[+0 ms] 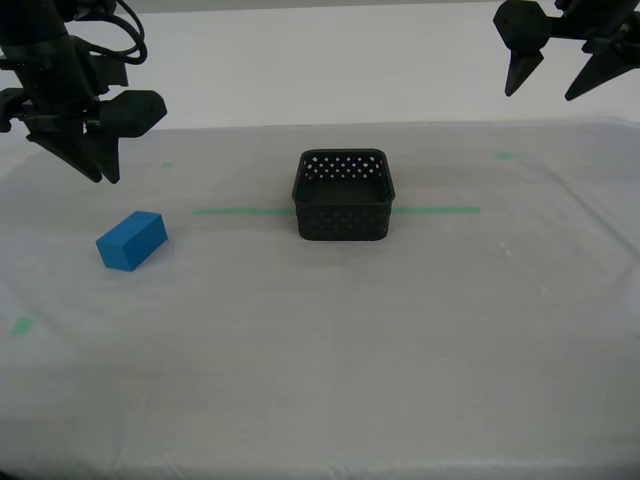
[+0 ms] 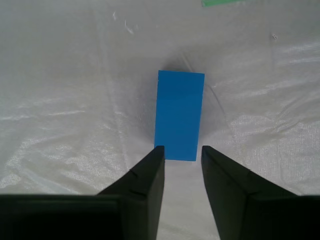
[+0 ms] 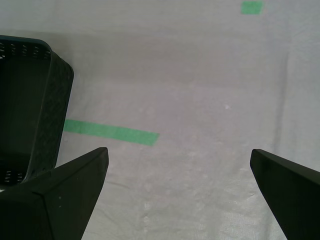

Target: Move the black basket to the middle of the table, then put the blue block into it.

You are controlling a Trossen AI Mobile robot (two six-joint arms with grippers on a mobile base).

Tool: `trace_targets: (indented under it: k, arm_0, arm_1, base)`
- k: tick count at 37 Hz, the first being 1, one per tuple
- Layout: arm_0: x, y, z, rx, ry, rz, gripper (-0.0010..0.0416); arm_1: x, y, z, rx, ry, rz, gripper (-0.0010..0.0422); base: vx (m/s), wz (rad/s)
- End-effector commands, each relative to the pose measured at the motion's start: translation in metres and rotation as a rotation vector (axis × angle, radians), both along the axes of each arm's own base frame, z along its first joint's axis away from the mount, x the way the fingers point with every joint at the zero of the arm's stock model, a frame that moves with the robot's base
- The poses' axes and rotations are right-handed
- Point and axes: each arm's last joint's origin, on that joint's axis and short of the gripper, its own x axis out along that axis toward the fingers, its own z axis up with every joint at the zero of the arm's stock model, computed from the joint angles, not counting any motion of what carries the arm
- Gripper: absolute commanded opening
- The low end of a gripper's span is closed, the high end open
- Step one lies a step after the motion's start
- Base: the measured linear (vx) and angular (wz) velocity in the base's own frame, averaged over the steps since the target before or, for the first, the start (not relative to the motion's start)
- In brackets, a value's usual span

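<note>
Black basket [image 1: 343, 195] is sat mid-desk on the green tape line [image 1: 240, 211], so the step in hand is judged to be the block pick. Blue block [image 1: 132, 240] lies at the exterior view's left, near side, well apart from the basket.

Second hand [image 2: 182, 152] is hung above the block, jaws narrowly parted, empty. They look barely wide enough for the block's short side; more opening before descent is advised, centred, with the jaws across the short faces.

First hand [image 3: 179, 167] is spread wide, empty, raised at the exterior view's right.

Jaw-to-block alignment is shown only by the second wrist view; basket placement on the desk [image 1: 420, 340] by the exterior view and, in part, the first wrist view.
</note>
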Motion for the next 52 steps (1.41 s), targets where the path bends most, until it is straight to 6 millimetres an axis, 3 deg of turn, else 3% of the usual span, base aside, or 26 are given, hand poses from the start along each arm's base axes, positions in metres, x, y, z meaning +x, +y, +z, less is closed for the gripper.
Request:
trace_targets:
  k: [1,11,24,31,44,52]
  arm_0:
    - [0.000,0.000,0.000,0.002,-0.002,0.003,0.0399]
    - [0.000,0.000,0.000,0.002,-0.002,0.003,0.0399]
    - [0.000,0.000,0.000,0.002,-0.002,0.003,0.0398]
    - [0.000,0.000,0.000,0.002,-0.002,0.003,0.0399]
    - [0.000,0.000,0.000,0.002,-0.003,0.003,0.0399]
    - [0.000,0.000,0.000,0.002,-0.003,0.003,0.0398]
  arm_1:
    - [0.000,0.000,0.000,-0.002,0.002,-0.005,0.0143]
    - [-0.003,0.000,-0.001,0.004,0.033,-0.014,0.0251]
    - [-0.005,0.000,-0.001,0.009,0.046,-0.033,0.0320]
    - [0.001,-0.002,-0.005,0.006,0.022,-0.038,0.0330]
    - [0.015,-0.004,-0.066,0.030,0.211,-0.058,0.0330]
    - [0.020,-0.005,-0.077,0.030,0.202,-0.066,0.0329]
  base:
    - [0.000,0.000]
    - [0.000,0.000]
    - [0.000,0.000]
    - [0.000,0.000]
    - [0.000,0.000]
    - [0.000,0.000]
